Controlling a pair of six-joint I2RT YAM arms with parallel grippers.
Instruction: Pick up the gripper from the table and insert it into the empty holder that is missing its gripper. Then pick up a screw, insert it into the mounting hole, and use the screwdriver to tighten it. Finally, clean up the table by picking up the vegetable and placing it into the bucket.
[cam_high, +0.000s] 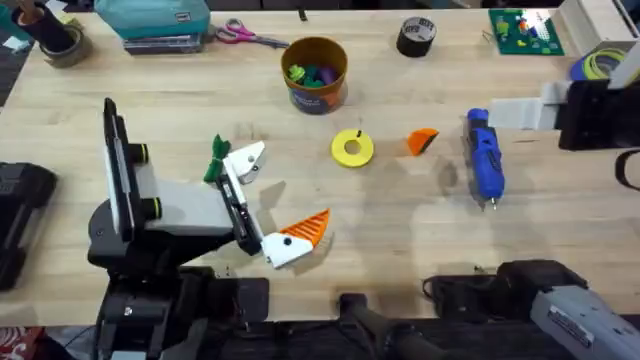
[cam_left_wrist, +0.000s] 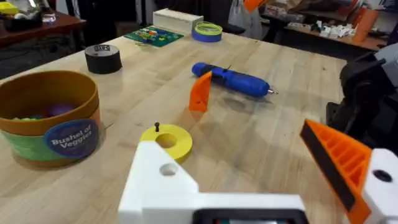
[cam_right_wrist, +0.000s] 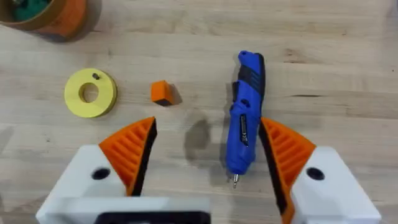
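Wooden table (cam_high: 300, 170); overhead alone: vegetable (cam_high: 217, 160) beside holder (cam_high: 243, 160).

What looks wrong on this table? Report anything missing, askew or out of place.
The left gripper is lopsided: one finger is a bare white holder with no orange pad, while its partner carries one. The missing gripper lies loose between the yellow disc and the screwdriver. A green vegetable lies against the holder, outside the bucket.

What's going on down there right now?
Both pincers open, empty. Right pincer above screwdriver. Orange gripper loose on table, screw on yellow disc. Nothing blocking.
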